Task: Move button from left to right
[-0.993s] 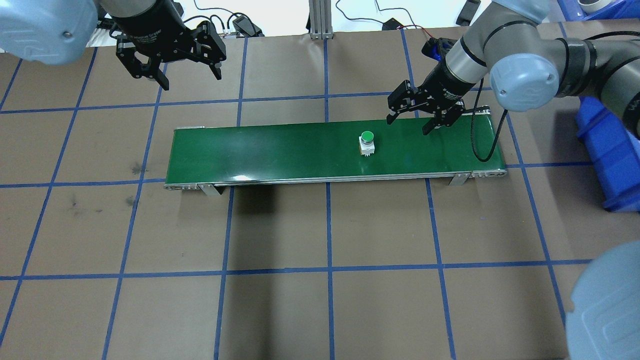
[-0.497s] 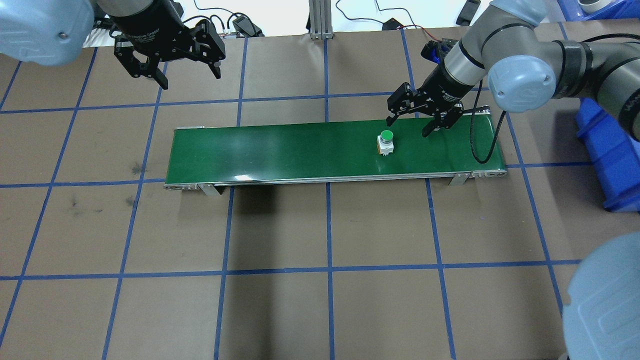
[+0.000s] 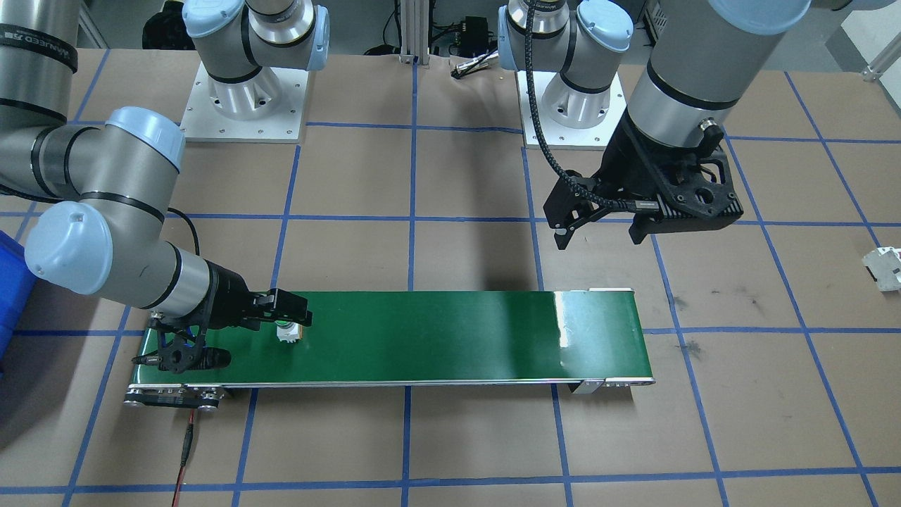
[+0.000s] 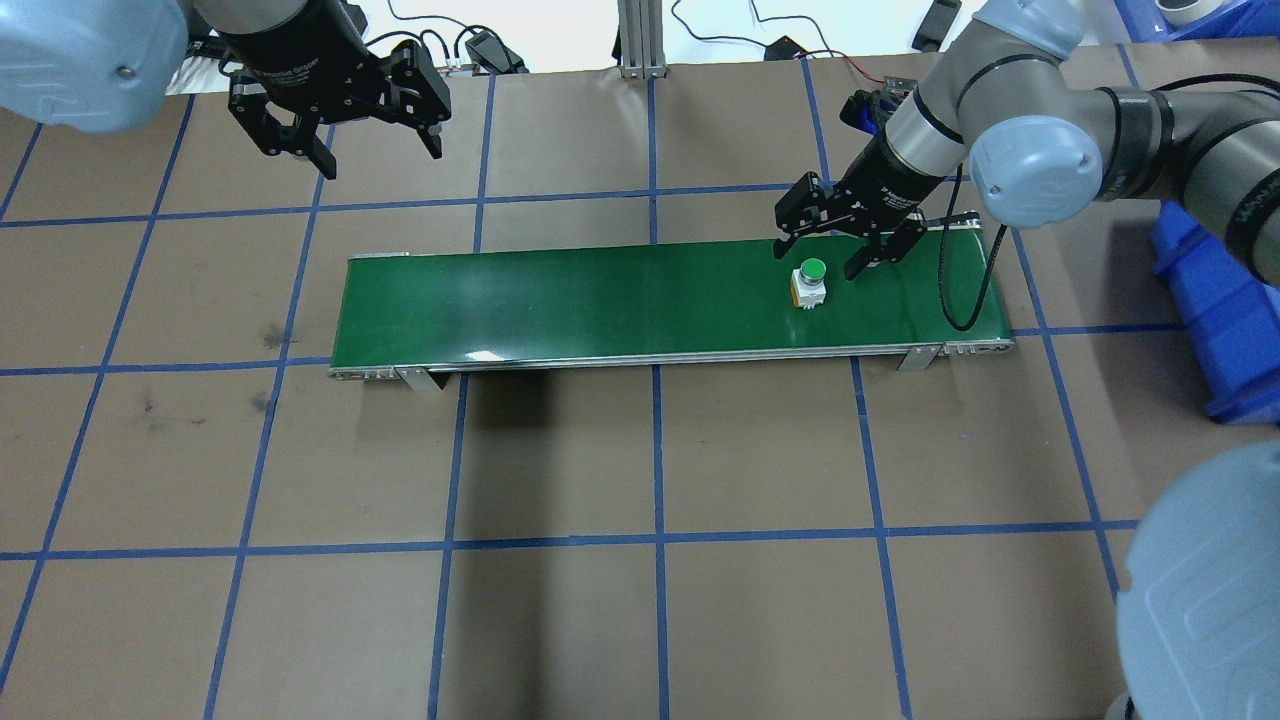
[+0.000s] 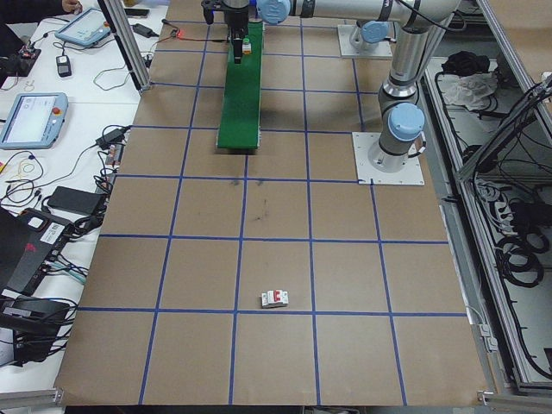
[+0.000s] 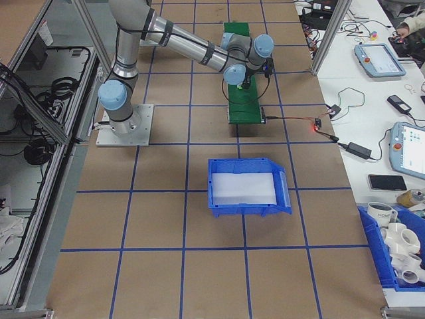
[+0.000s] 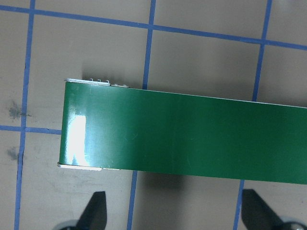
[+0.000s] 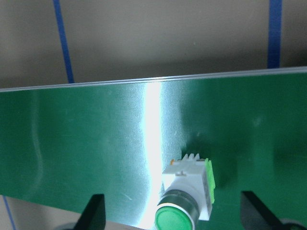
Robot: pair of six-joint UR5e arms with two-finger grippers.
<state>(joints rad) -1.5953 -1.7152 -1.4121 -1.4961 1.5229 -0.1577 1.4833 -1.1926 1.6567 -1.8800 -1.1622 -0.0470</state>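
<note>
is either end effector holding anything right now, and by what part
Nothing is held. The right end effector is open around the button on the belt, not touching it; the left end effector is open and empty.

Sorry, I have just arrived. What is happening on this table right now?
A small button with a green cap stands on a green conveyor belt, near the end on the robot's right. The right gripper hangs over it with open jaws, the button between the fingers in the right wrist view, not yet gripped. The left gripper is open too, holding nothing, above the table near the belt's other end. A blue bin sits on the robot's right side.
</note>
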